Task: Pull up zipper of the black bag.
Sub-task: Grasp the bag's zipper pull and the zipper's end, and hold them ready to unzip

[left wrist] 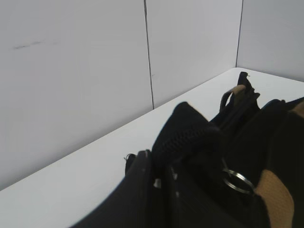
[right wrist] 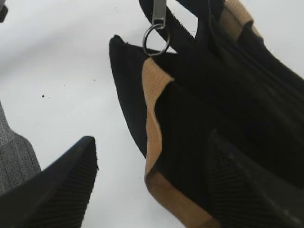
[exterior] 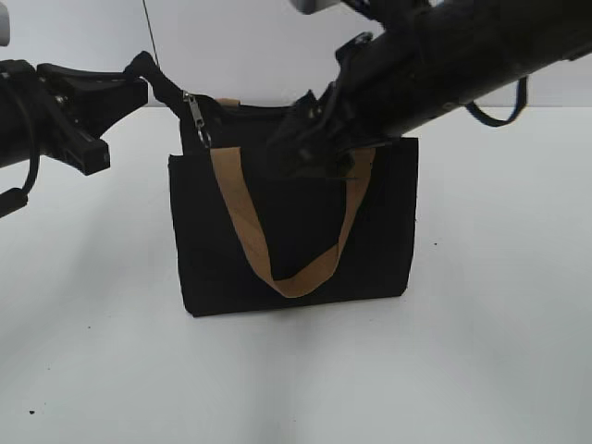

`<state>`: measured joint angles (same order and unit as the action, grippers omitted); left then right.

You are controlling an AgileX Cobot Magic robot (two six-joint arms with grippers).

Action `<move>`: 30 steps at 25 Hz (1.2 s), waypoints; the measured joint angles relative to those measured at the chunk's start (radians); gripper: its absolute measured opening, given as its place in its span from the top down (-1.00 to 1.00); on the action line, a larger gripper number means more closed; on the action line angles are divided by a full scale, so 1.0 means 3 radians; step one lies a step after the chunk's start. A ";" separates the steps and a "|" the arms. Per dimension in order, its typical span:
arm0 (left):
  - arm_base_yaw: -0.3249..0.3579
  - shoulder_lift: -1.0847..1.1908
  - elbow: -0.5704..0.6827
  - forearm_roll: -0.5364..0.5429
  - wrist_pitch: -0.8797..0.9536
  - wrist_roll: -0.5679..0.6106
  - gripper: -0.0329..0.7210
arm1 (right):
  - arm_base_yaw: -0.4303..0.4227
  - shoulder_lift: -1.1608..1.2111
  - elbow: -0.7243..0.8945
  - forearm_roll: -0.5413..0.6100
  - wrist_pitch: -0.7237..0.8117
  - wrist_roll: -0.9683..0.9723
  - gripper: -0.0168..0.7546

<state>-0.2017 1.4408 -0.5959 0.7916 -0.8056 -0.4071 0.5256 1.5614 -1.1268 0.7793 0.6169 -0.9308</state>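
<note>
The black bag [exterior: 370, 240] stands upright mid-table, with a tan strap [exterior: 242, 217] hanging down its front. The zipper [exterior: 198, 118], a silvery slider with a dangling tab and ring, sits at the bag's top left end. My left gripper [exterior: 139, 83] is shut on the black fabric end of the bag's top left corner [left wrist: 190, 128], just left of the zipper. My right gripper [exterior: 310, 153] is open over the bag's top front edge. In the right wrist view its jaws [right wrist: 152, 185] straddle the bag's edge [right wrist: 199, 114] and strap [right wrist: 151, 109], with the zipper [right wrist: 157, 23] farther ahead.
The white table [exterior: 481, 351] surrounds the bag, and white wall panels [left wrist: 95, 71] stand close behind it. A dark cable loop [exterior: 499, 116] hangs from the right arm. A grey ribbed object [right wrist: 14, 161] sits at the left edge of the right wrist view.
</note>
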 joint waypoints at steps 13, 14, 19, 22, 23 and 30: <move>0.0000 0.0000 0.0000 -0.0003 0.0007 0.0000 0.83 | 0.0335 0.0902 -0.0941 0.0017 -0.0071 -0.0159 0.00; 0.0000 0.0000 0.0000 -0.0003 0.0010 0.0000 0.83 | 0.0335 0.0913 -0.0947 0.0021 -0.0094 -0.0127 0.04; 0.0000 0.0000 0.0000 -0.0003 0.0009 0.0000 0.83 | 0.0335 0.0924 -0.0969 0.0021 -0.0257 0.0045 0.14; 0.0000 0.0000 0.0000 -0.0003 0.0009 0.0000 0.83 | 0.0335 0.0924 -0.0969 0.0024 -0.0285 0.0140 0.18; 0.0000 0.0000 0.0000 -0.0003 0.0009 0.0000 0.83 | 0.0335 0.0924 -0.0969 0.0024 -0.0282 0.0152 0.19; 0.0000 0.0000 0.0000 -0.0003 0.0009 0.0000 0.83 | 0.0335 0.0970 -0.0972 0.0028 -0.0271 0.0296 0.20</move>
<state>-0.2017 1.4408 -0.5959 0.7907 -0.8028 -0.4071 0.6262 1.8525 -1.4184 0.7876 0.5356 -0.8420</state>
